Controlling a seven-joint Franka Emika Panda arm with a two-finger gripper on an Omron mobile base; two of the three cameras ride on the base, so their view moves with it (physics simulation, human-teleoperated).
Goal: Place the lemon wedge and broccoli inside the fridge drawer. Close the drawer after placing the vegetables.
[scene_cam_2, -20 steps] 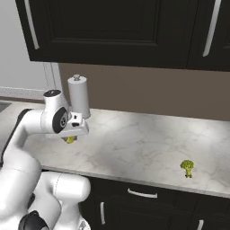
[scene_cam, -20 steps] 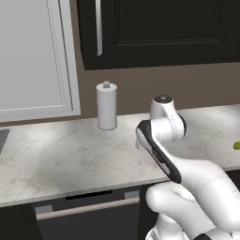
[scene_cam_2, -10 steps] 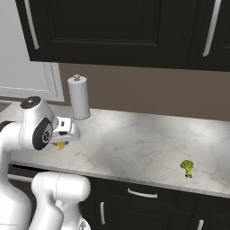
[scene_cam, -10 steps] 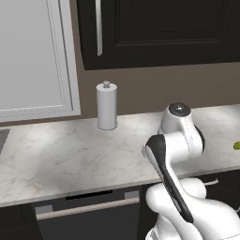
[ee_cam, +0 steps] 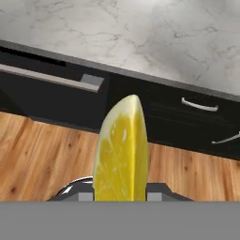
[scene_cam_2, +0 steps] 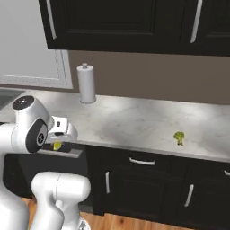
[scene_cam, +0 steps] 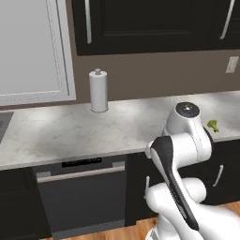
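My gripper [scene_cam_2: 57,144] sits at the lower left of the right base view, out past the front edge of the marble counter [scene_cam_2: 134,123], with my jaws closed tight on the lemon wedge [ee_cam: 123,150]. In the hand view the wedge stands upright at bottom centre, rind edge up, with wood floor [ee_cam: 42,154] behind it and dark cabinet fronts [ee_cam: 187,122] across the middle. From the right base view I see it as a small yellow speck [scene_cam_2: 57,145] under my hand, too small to judge its tilt there. The broccoli [scene_cam_2: 179,137] rests on the counter at centre right, well apart from me; the left base view shows it at the right edge [scene_cam: 213,125]. A paper-towel roll [scene_cam: 98,91] stands upright near the back wall.
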